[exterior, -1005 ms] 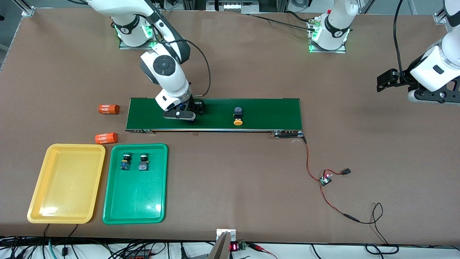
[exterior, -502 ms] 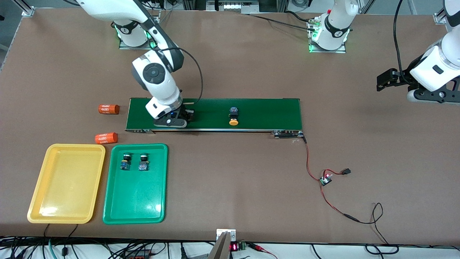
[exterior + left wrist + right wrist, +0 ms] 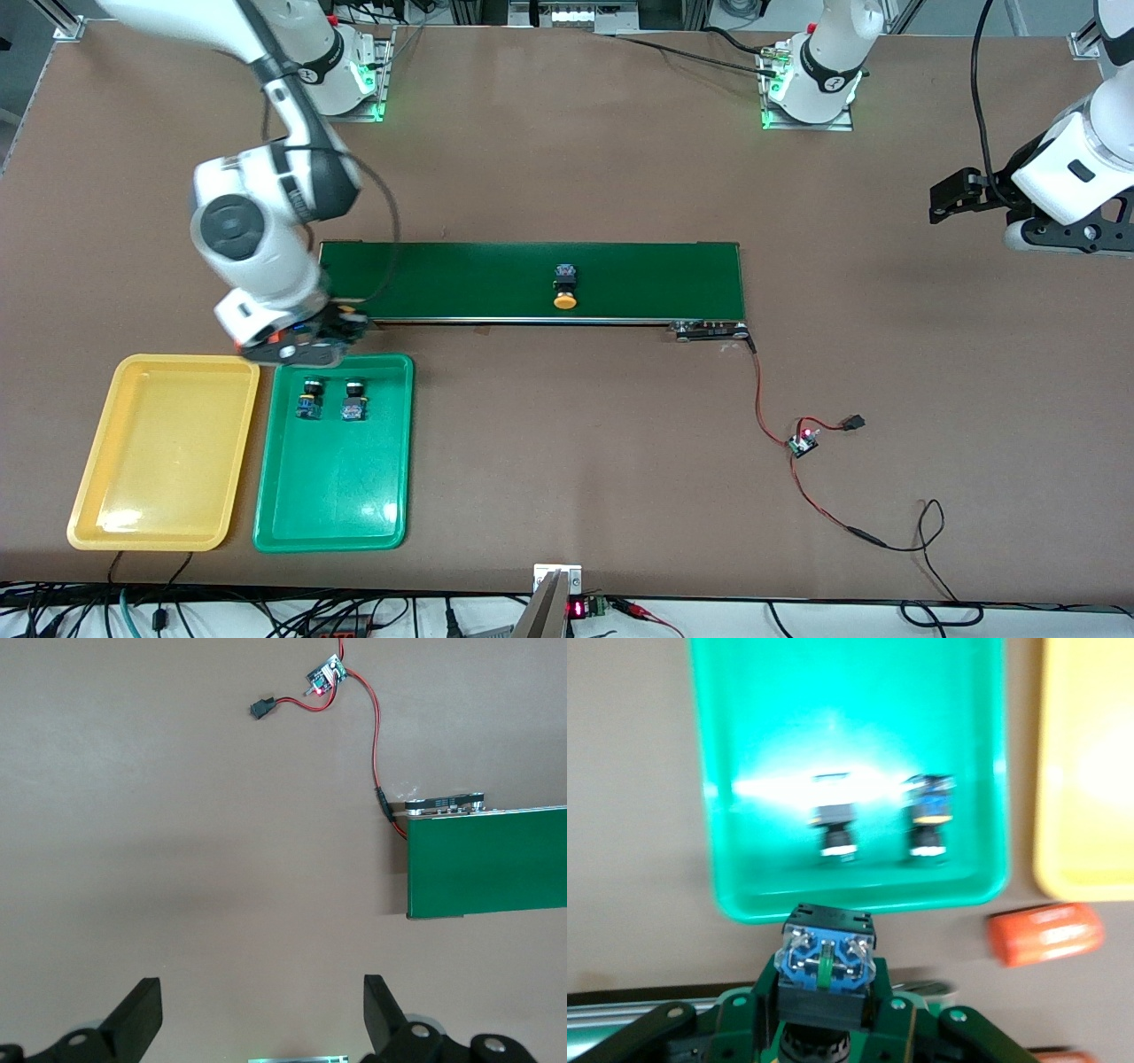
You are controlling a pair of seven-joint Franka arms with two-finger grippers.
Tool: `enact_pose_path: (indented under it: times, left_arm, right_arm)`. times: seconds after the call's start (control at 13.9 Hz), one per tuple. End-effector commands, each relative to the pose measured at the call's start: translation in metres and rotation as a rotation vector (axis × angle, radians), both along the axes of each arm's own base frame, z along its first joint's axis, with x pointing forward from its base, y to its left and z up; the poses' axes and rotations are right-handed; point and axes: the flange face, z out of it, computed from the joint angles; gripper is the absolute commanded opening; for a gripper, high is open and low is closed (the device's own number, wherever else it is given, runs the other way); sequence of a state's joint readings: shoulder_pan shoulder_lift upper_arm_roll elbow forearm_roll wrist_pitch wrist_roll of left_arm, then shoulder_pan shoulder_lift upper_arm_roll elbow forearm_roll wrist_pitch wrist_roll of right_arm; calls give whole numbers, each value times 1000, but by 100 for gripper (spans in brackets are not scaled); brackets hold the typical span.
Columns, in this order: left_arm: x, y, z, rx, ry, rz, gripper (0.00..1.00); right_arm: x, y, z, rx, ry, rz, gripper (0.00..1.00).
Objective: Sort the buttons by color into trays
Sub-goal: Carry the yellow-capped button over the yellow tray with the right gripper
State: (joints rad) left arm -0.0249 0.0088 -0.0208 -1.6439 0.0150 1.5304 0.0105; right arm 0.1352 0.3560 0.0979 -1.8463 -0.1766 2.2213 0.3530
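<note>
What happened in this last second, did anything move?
The right gripper closed on a button on the conveyor belt and carried it toward the trays. The yellow-capped button rode along the belt. The left gripper, both trays and the two sorted buttons stayed.

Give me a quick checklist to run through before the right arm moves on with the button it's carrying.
1. Right hand shut on the held button: ok.
2. Held button's cap colour: cannot tell, the cap is hidden.
3. Right hand over the yellow tray: not ok, it is over the green tray's edge by the conveyor belt.
4. Yellow tray has room: ok.
5. Two green-capped buttons in the green tray: ok.
6. Left hand open, waiting off the belt: ok.
</note>
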Motion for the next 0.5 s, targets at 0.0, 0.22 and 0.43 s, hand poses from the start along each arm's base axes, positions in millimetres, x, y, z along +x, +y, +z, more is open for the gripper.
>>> enact_pose_path:
  times: [0.0, 0.22, 0.43]
  left_arm:
    - [-4, 3, 7, -16, 1, 12, 100]
    - [-4, 4, 7, -15, 0, 13, 100]
    - [-4, 5, 6, -15, 1, 15, 100]
  right_arm:
    - [20, -68, 4, 57, 18, 12, 8]
    - [40, -147, -5, 74, 22, 54, 8]
    - [52, -216, -29, 70, 34, 93, 8]
